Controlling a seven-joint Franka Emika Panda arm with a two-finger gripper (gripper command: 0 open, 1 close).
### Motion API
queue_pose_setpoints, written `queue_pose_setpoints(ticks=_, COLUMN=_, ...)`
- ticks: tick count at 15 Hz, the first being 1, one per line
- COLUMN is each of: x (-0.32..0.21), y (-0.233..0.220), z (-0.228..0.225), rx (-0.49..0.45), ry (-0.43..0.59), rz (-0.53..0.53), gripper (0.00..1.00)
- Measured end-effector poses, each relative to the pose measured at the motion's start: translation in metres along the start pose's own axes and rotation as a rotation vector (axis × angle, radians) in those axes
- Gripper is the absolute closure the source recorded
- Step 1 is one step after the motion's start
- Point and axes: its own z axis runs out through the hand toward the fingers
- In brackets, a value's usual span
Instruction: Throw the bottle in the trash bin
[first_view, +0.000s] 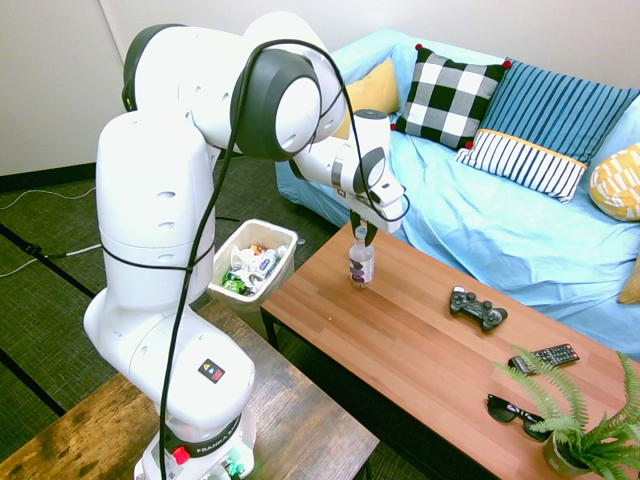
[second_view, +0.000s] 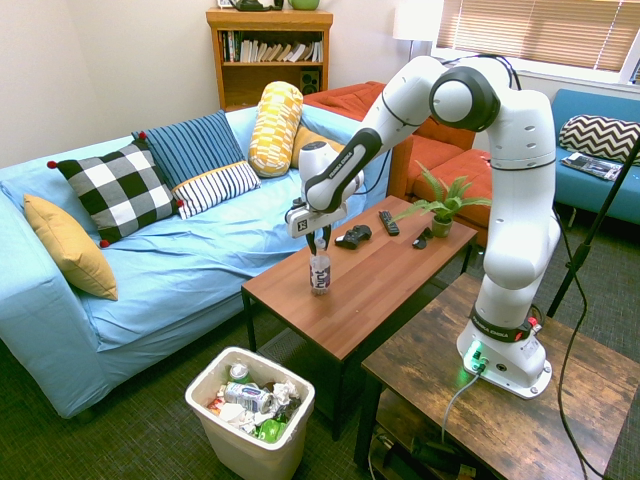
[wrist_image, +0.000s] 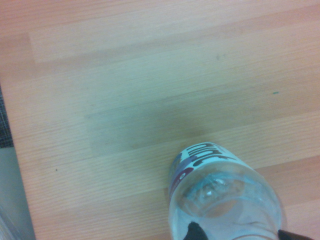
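Wooden counter (first_view: 420, 340) carries one bottle (first_view: 360, 262) upright near its end (white cap up), the fingers (first_view: 361, 238) clenched on its neck. One trash bin (first_view: 254, 262) stands on the floor beside it.

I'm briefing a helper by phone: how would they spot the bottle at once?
Find the long wooden coffee table before the blue sofa. At its end nearest the trash bin the bottle stands upright under the gripper. It is the table's only clear, purple-banded thing.

The wooden coffee table (first_view: 400, 340) bears the bottle (first_view: 360, 264), a game controller (first_view: 477, 308), a remote (first_view: 543, 357), sunglasses (first_view: 515, 413) and a potted fern (first_view: 585, 425).
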Motion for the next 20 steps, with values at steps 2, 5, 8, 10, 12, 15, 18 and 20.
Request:
queue_pose_setpoints(ticks=2, x=0.0, y=0.0, z=-0.016, rx=0.008, ry=-0.005, rz=-0.003, gripper=1.0)
queue_pose_setpoints(ticks=5, x=-0.04, y=-0.012, z=-0.085, rx=0.076, ry=0.021, rz=-0.082, gripper=1.0)
queue_pose_setpoints(ticks=8, x=-0.139, y=-0.032, z=-0.15, rx=0.136, ry=0.069, rz=-0.203, gripper=1.0)
queue_pose_setpoints(ticks=10, x=-0.214, y=-0.048, z=-0.157, rx=0.14, ry=0.105, rz=-0.276, gripper=1.0)
queue_pose_setpoints(ticks=12, x=-0.278, y=-0.066, z=-0.143, rx=0.13, ry=0.134, rz=-0.336, gripper=1.0)
queue_pose_setpoints(ticks=15, x=-0.336, y=-0.096, z=-0.104, rx=0.094, ry=0.166, rz=-0.401, gripper=1.0)
queue_pose_setpoints(ticks=18, x=-0.358, y=-0.119, z=-0.072, rx=0.054, ry=0.168, rz=-0.427, gripper=0.0)
queue_pose_setpoints(ticks=20, x=-0.365, y=-0.127, z=-0.062, rx=0.04, ry=0.166, rz=-0.434, gripper=0.0)
